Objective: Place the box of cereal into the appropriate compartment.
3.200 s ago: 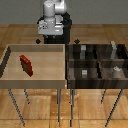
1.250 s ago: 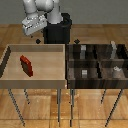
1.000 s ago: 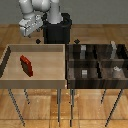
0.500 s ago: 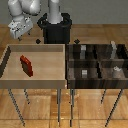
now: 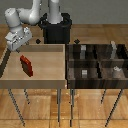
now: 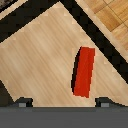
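Exterior view: the gripper (image 5: 18, 44) hangs above the tray's (image 5: 55, 80) far corner on the exterior view's left, touching nothing; its opening cannot be told. The cereal (image 5: 26, 65) lies inside the tray.

Wrist view: the cereal (image 6: 84, 71) rests on wood, apart from both fingertips (image 6: 22, 103).

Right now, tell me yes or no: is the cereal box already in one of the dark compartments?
No. The cereal box lies in the light wooden tray on the exterior view's left, apart from the dark compartments.

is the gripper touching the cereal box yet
Apart. The exterior view shows the gripper up near the tray's far corner, with bare tray floor between it and the cereal box.
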